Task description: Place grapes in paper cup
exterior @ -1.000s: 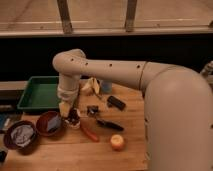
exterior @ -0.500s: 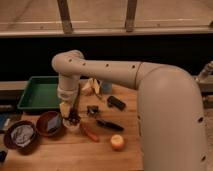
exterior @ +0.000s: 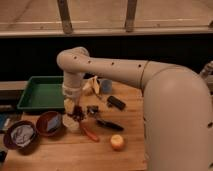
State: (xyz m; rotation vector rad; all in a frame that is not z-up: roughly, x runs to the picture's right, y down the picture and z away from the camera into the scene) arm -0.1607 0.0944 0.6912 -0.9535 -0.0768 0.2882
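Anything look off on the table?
Nothing spilled or broken. The tool hangs shut over the paper cup with the grapes at its tip. Apple, bowls and green tray sit normally.

The gripper (exterior: 75, 113) hangs closed at the left of the wooden table. The grapes (exterior: 78, 115), a small dark maroon bunch, sit at its tip. The paper cup (exterior: 70, 123), white and upright, stands directly beneath the gripper, just under the grapes.
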